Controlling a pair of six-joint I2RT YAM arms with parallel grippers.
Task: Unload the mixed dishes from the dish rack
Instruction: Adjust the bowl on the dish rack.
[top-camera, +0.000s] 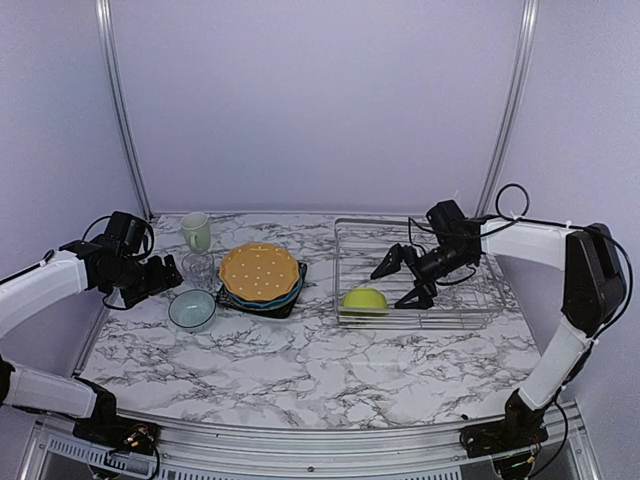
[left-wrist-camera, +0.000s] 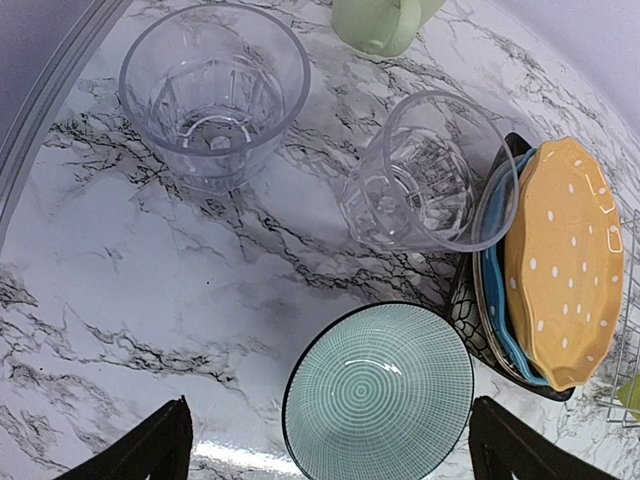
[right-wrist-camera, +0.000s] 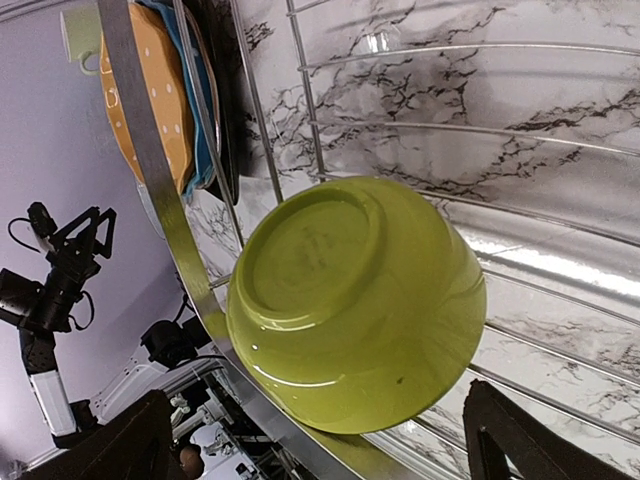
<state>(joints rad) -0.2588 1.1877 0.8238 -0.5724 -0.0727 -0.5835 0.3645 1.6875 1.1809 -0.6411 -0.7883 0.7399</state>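
Observation:
The silver wire dish rack (top-camera: 462, 306) stands at the right. The lime green bowl (top-camera: 365, 299) lies upside down in its front left corner. My right gripper (top-camera: 403, 281) is open just right of the bowl; in the right wrist view its fingers flank the bowl (right-wrist-camera: 355, 300). On the table to the left, the orange dotted plate (top-camera: 260, 272) tops the blue plate (left-wrist-camera: 493, 300) and the dark square plate (left-wrist-camera: 462, 300). My left gripper (top-camera: 165, 276) is open and empty above the small pale teal bowl (left-wrist-camera: 380, 395), which has fine white lines. The pale green mug (top-camera: 197, 231) and a clear glass (left-wrist-camera: 430, 175) stand behind.
A second clear glass (left-wrist-camera: 213, 95) stands upright near the table's left edge. The rack's flat metal rim (right-wrist-camera: 150, 170) runs close past the lime bowl. The plate stack (right-wrist-camera: 165, 90) lies just beyond the rack's left side.

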